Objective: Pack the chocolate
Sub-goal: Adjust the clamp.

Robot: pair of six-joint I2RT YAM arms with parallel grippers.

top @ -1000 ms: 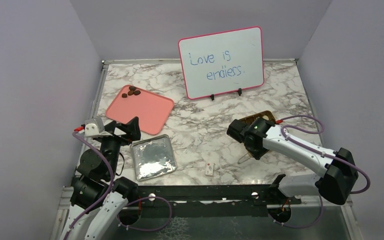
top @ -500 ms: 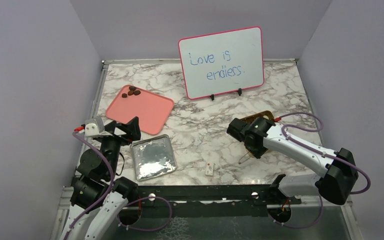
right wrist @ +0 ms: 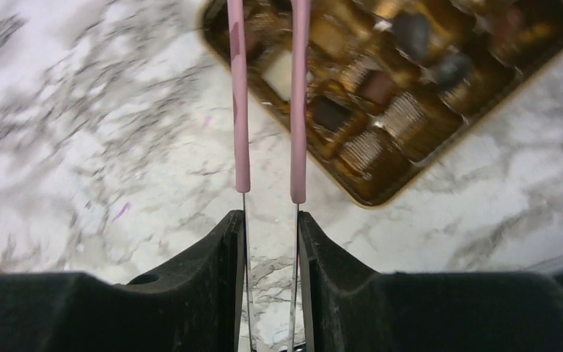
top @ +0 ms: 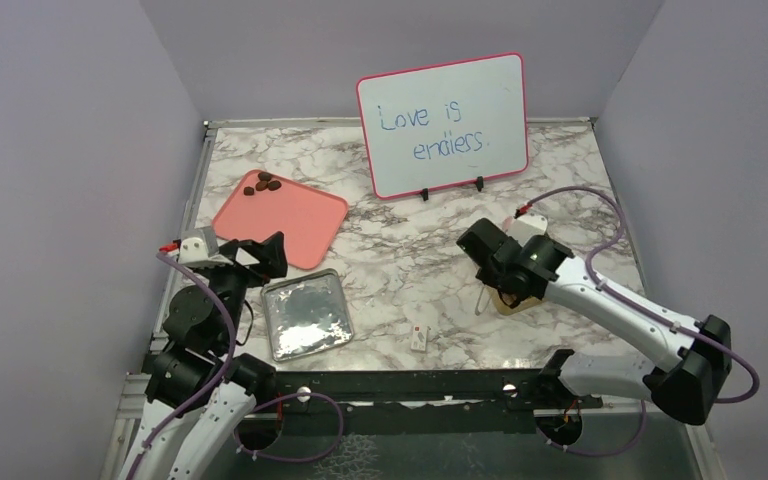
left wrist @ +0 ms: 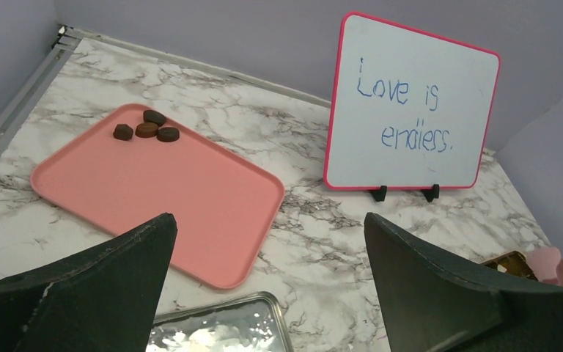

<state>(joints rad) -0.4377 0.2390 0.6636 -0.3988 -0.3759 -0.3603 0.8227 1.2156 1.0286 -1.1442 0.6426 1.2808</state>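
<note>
Only its wrist view clearly shows the right pincer nipping pink tweezers above the gold box (chocolate inside). The left pincer, well left of that box, gapes empty.

Loose chocolates: four small roundish pieces, three dark brown and one lighter brown, clustered and touching.
Loose place: pink tray's far corner, about 10 o'clock in the top view.
Boxed chocolates: dark and tan pieces seated in compartments of the gold box, about 4 o'clock.
</note>
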